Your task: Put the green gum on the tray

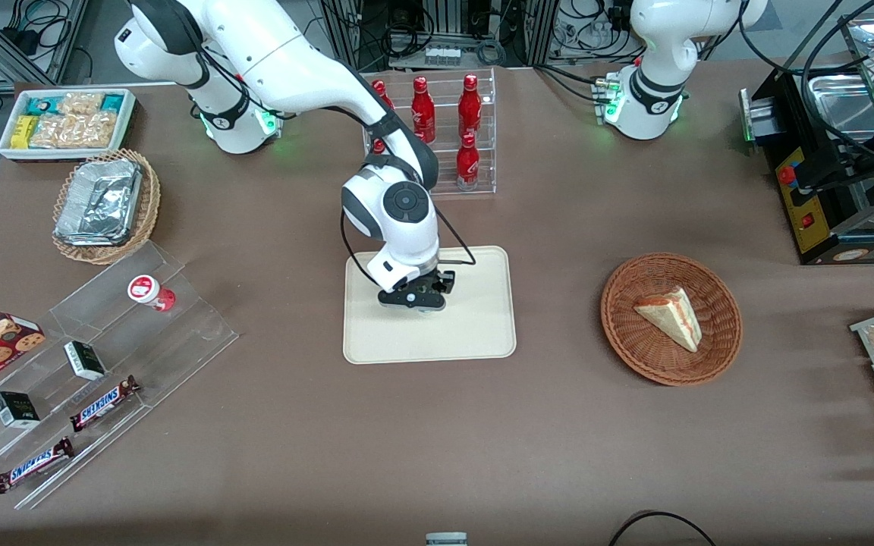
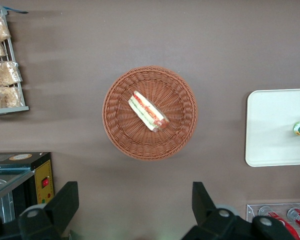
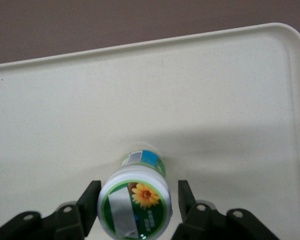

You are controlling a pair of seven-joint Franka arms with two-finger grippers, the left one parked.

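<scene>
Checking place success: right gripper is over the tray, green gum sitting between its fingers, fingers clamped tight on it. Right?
Not quite. The gripper is over the tray with the green gum between its fingers, but they are not clamped: the right wrist view shows a gap on the right side of the bottle, so the gripper is open.

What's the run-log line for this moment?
phase: release | gripper: open, over tray | green gum: on tray, between fingers, not clamped | red-lid bottle: on acrylic stand
</scene>
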